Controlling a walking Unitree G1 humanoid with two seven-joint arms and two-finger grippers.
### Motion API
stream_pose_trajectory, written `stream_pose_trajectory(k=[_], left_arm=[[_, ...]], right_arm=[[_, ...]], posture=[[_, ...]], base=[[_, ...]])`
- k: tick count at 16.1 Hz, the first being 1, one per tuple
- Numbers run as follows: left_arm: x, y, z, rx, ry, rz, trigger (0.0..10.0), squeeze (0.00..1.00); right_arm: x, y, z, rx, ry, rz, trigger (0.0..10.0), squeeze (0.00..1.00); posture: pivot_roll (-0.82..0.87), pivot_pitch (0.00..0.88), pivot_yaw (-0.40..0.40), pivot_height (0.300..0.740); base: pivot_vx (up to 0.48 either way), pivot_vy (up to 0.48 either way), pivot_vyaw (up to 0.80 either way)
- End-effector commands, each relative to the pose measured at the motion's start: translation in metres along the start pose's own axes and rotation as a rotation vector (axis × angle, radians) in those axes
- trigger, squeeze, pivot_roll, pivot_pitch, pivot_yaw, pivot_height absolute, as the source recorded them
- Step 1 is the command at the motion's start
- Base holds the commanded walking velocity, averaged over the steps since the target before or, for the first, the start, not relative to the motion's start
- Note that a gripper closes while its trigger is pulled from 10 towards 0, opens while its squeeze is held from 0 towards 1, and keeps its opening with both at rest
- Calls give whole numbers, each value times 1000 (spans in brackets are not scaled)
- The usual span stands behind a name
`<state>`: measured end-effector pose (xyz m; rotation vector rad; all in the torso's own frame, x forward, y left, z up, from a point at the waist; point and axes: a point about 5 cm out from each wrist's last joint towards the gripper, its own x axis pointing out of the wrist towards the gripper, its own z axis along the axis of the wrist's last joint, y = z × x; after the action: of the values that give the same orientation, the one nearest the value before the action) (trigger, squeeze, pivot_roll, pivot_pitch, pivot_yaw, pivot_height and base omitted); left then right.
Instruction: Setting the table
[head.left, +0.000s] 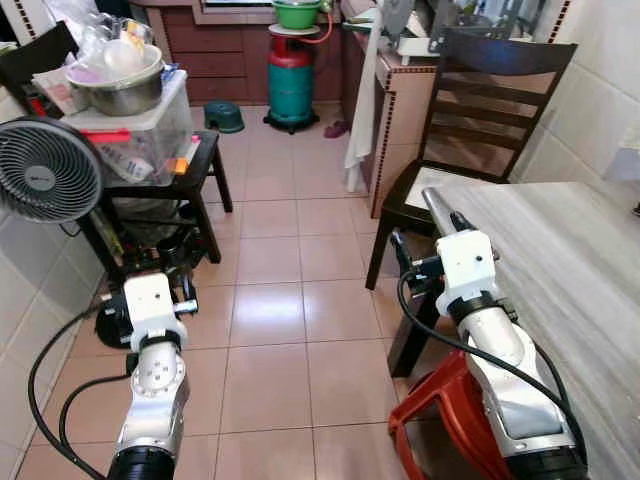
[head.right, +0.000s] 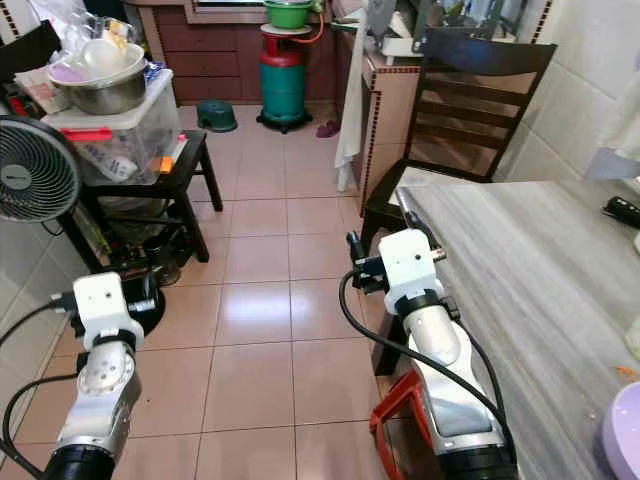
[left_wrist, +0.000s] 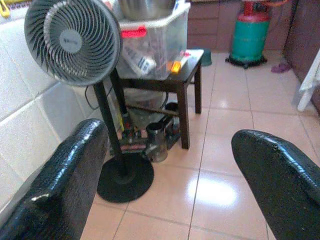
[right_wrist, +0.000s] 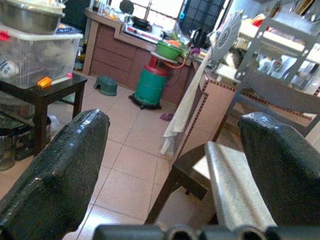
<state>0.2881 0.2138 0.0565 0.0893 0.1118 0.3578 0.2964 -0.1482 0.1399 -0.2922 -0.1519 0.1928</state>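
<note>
Both hands, left (left_wrist: 160, 165) and right (right_wrist: 170, 165), hang fingers apart, the right one beside the table (head.left: 560, 260) running lengthwise away.

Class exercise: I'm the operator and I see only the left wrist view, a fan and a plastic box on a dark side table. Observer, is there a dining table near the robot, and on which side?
Observer: Yes, a grey-grained dining table on the robot's right, by the right hand.
Operator: Anything on it?
Observer: A lilac plate at its near edge.
Operator: Any seating?
Observer: A dark wooden chair at the table's far end.
Operator: Is the right hand holding anything?
Observer: No, its fingers are apart, with nothing between them.
</note>
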Motion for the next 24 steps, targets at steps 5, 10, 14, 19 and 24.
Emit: stream_pose_trajectory(k=[5,10,14,19,24], left_arm=[[9,0,4,0,1,-8,10000,0],[9,-3,6,-7,1,-11,10000,0],[11,-2,6,-1,0,-12,10000,0],[12,-2,6,5,4,-15,10000,0],[13,-4,6,4,7,-16,10000,0]], right_arm=[[1,-10,-3,19,-3,-82,10000,0],[4,-24,-3,8,-9,-131,10000,0],[5,-33,-3,-4,-13,-157,10000,0],[3,-31,-4,2,-12,-167,10000,0],[3,-32,-5,0,-12,-170,10000,0]], posture=[[-75,0,20,740],[-80,0,30,740],[-84,0,39,740],[-86,0,47,740],[-86,0,47,740]], base=[[0,0,0],[0,216,0],[0,0,0],[0,96,0],[0,480,0]])
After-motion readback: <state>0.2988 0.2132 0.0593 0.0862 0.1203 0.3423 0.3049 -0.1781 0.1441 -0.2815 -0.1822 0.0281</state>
